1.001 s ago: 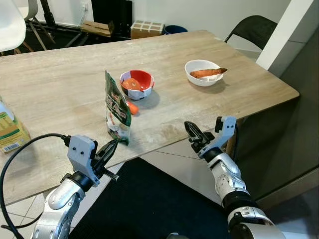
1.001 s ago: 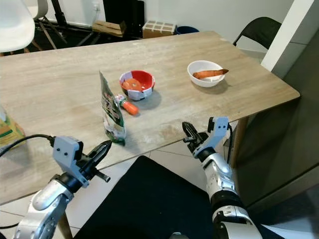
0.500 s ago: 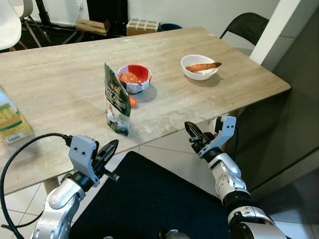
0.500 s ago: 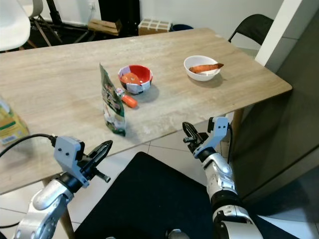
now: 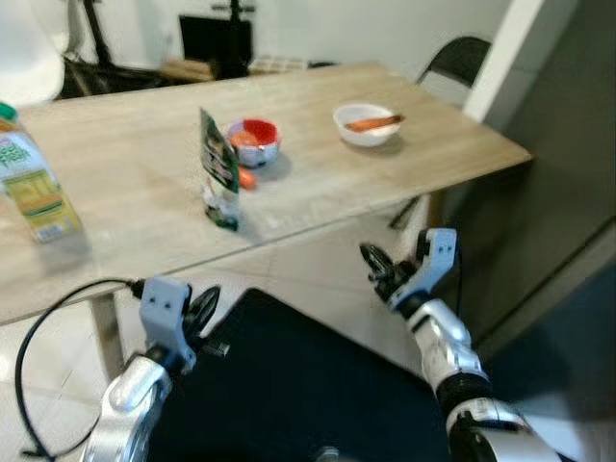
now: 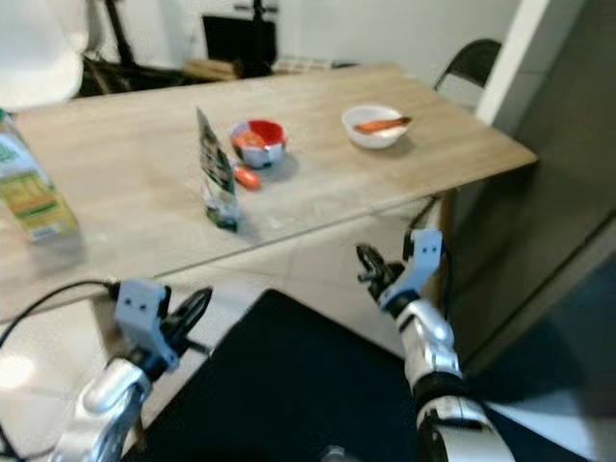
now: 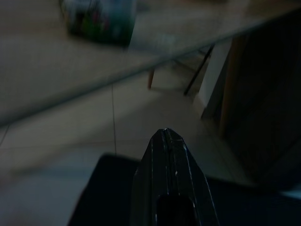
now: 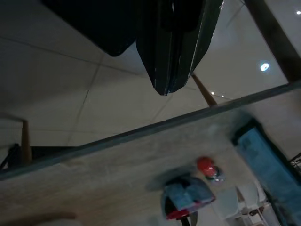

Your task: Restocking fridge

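1. Below the near edge of the long light wooden table (image 5: 125, 164), the left gripper (image 5: 204, 306) hangs over pale floor tiles and a black mat (image 5: 289, 385); its two black fingers (image 7: 165, 141) are pressed together and hold nothing.
2. The right gripper (image 5: 377, 265) is raised beside the table's front corner, fingers (image 8: 167, 82) also closed flat against each other, empty, touching nothing.
3. On the table stands an upright green foil pouch (image 5: 218, 171), and just beside it lies a small orange piece (image 5: 247, 179).
4. Behind them sits a red-and-white bowl (image 5: 254, 140), and farther right a white bowl with an orange sweet potato (image 5: 366, 123).
5. At the table's left end stands a green-and-yellow juice carton (image 5: 31, 188); its print is too blurred to read, as is the pouch's.
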